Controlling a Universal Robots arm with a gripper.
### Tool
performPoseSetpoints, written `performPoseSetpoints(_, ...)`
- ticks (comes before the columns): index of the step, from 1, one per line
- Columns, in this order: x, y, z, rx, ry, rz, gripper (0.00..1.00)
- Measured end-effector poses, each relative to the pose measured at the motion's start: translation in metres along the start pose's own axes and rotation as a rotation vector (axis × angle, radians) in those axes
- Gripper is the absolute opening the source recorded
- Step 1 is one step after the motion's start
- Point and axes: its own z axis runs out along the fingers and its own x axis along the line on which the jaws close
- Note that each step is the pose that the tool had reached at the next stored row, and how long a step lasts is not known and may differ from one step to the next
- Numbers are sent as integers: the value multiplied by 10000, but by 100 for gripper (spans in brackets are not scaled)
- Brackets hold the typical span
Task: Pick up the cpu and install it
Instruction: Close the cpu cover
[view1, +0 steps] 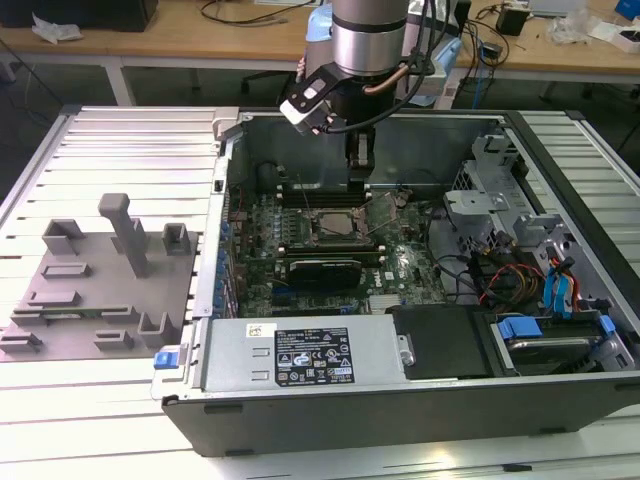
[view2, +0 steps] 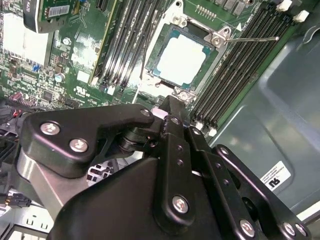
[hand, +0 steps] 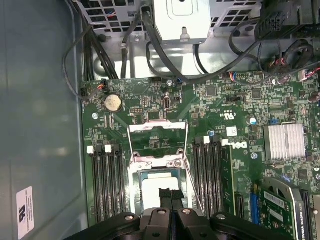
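Finds the cpu (view2: 181, 59) lying flat in the motherboard socket (view2: 172, 22), silvery-white top up, thin darker rim visible around it. Leaves it uncovered: notes the socket's retention frame (hand: 157, 126) swung open and tilted back beyond the socket, and the thin lever (view2: 252, 39) sticking out over the memory slots (view2: 239, 65) that flank the socket on both sides. Shows the claw (view2: 171, 107) directly above the near edge of the cpu, black fingers pressed together with nothing pinched between them, apart from the chip as far as can be told. Places the arm, in the exterior view, reaching straight down into the open computer case (view1: 400, 415) over the green board. Sets the case on a slatted counter (view1: 130, 150), with a grey moulded fixture (view1: 90, 290) beside it on the exterior view's left.
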Motion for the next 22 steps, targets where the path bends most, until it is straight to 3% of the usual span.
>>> performPoseSetpoints(14,9,117,6,0,0,0,11)
performPoseSetpoints(17,17,215,12,4,-1,0,11)
performPoseSetpoints(22,25,321,18,8,0,1,11)
